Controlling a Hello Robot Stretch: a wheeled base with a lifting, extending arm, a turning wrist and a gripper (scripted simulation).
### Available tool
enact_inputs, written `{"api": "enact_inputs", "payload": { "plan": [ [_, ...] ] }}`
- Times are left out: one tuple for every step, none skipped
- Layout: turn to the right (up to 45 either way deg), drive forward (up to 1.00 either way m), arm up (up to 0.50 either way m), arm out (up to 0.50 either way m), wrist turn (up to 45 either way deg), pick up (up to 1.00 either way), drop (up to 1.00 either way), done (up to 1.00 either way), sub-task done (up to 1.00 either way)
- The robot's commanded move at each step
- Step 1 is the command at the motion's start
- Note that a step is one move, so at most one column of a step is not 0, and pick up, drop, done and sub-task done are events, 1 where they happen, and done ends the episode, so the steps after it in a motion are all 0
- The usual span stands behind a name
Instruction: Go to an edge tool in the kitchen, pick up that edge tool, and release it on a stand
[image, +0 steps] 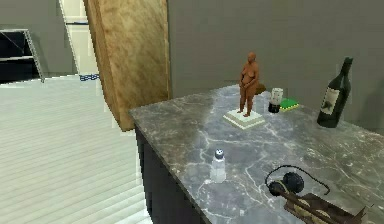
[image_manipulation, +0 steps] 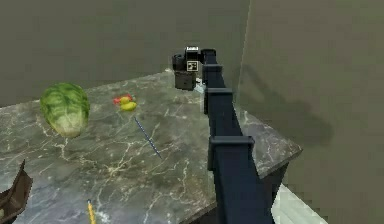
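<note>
A grey marble counter (image_manipulation: 120, 165) stretches across the arm side view. On it lies a thin dark bluish sliver (image_manipulation: 148, 136), long and narrow like a knife blade. The dark arm bar (image_manipulation: 228, 150) rises from the bottom edge over the counter's right part. The gripper (image_manipulation: 184, 72) sits at the arm's far end, by the counter's back edge and beyond the sliver. Its fingers are hard to make out, so I cannot tell whether it holds anything.
A green round vegetable (image_manipulation: 65, 108), a small red-and-yellow thing (image_manipulation: 125, 101) and a yellow stick (image_manipulation: 90, 212) lie on the counter. The forward view shows the counter (image: 190, 130) with a brown statue (image: 248, 85), a dark bottle (image: 335, 93), a shaker (image: 218, 165) and black headphones (image: 288, 181). A wooden door (image: 130, 55) stands behind, with pale floor (image: 60, 150) at left.
</note>
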Motion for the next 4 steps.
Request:
{"api": "enact_inputs", "payload": {
  "plan": [
    [0.0,0.0,0.04,0.0,0.0,0.0,0.0,0.0,0.0],
    [0.0,0.0,0.0,0.0,-45.0,0.0,0.0,0.0,0.0],
    [0.0,0.0,0.0,0.0,-45.0,0.0,0.0,0.0,0.0],
    [0.0,0.0,0.0,0.0,-45.0,0.0,0.0,0.0,0.0]
  ]
}}
